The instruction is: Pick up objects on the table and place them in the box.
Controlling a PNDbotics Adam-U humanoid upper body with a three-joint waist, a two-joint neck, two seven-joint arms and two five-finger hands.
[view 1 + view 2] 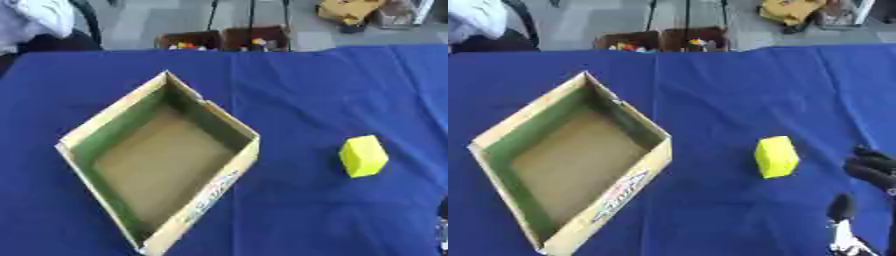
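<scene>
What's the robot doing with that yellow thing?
Nothing is being held yet. The yellow block sits on the blue table, apart from the open cardboard box, which looks empty. The robot's right hand shows at the right edge, close to the block but not touching it. The left hand isn't visible.

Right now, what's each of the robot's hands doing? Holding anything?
Left hand: not in view.
Right hand: open at the right edge, fingers relaxed, holding nothing, apart from the yellow block.
</scene>
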